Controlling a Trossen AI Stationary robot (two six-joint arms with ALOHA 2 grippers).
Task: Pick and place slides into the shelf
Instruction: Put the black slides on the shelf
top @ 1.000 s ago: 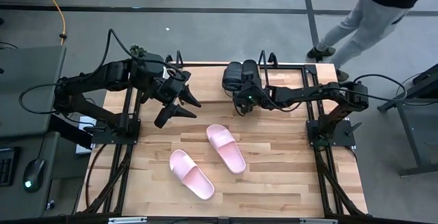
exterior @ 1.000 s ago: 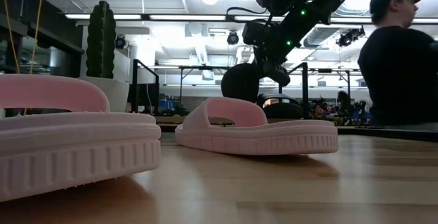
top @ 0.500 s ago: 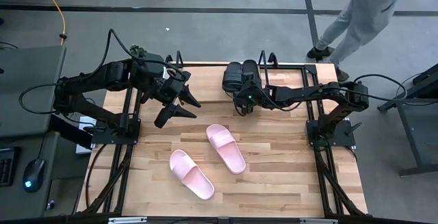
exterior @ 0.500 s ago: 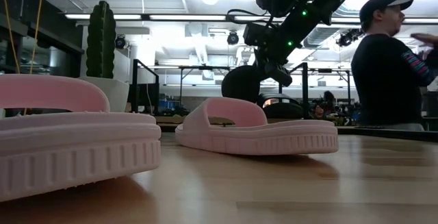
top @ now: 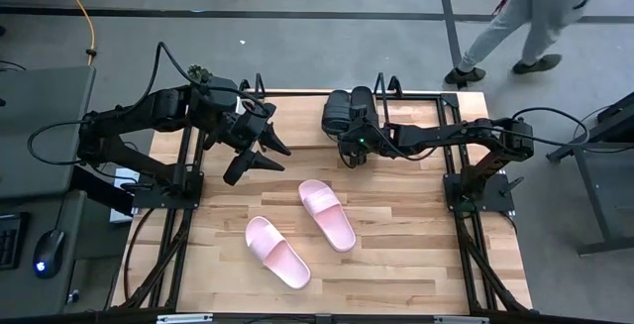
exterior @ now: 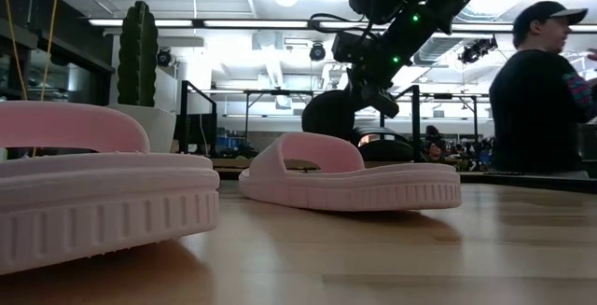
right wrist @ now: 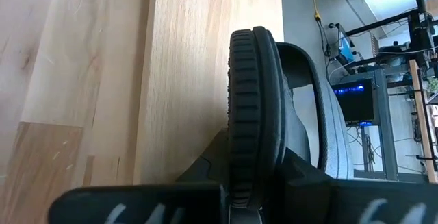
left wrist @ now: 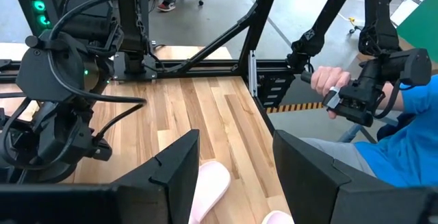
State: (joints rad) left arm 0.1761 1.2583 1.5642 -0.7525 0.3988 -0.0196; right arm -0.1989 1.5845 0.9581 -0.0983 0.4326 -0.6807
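Observation:
Two pale pink slides (top: 327,215) (top: 277,252) lie flat on their soles on the wooden table, both large in the low view (exterior: 350,179) (exterior: 93,184). My right gripper (top: 352,149) is shut on a black slide (top: 339,113) at the far edge, over the shelf's pale board (right wrist: 205,59) and inside its black wire frame (top: 421,93). A second black slide (exterior: 382,140) lies behind the pink one. My left gripper (top: 260,163) hangs open above the table's left half, touching nothing. My right gripper holds the black slide at the near end of its ribbed sole rim (right wrist: 253,162), one finger (right wrist: 198,183) on each side. The fingers slant down toward the table's far edge and lie along the slide. It is held sole down, strap (right wrist: 311,94) up; whether it touches the board I cannot tell.
A cactus in a white pot (exterior: 140,58) stands at the far left. A person (top: 525,27) walks past the far right corner. In the left wrist view a person's hands (left wrist: 342,90) hold a controller beyond the table's edge. Bare wood shows near the front edge (top: 396,274).
Both arms and all the slides have kept still. Only the person beyond the far right corner has stepped on.

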